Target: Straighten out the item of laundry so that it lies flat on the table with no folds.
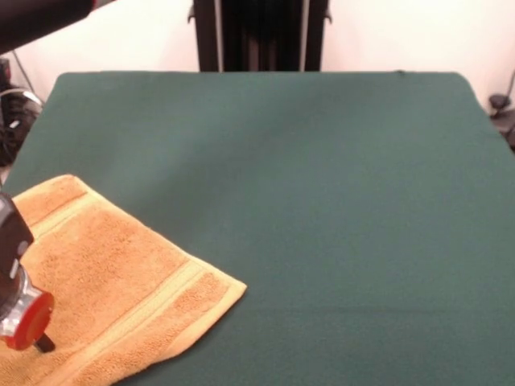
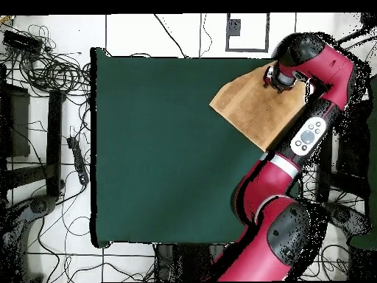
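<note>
At the table's near left corner, the robot's gripper (image 1: 39, 342) touches a small orange-tan terry towel (image 1: 113, 281), probably to drag it flat; whether its claw is closed is unclear. Beyond stretches bare dark green cloth table (image 1: 322, 185).

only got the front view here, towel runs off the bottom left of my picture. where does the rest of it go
Observer: From overhead, the towel is a tilted diamond in one corner of the table. One tip comes about up to the table edge farthest from the robot's base.
Operator: any folds i can't see
Observer: None show from above on the part in view. But the arm passes over the towel's outer side and hides that edge.
Operator: and where's the gripper on it
Observer: The gripper is over the towel close to that far tip, not over its middle.
</note>
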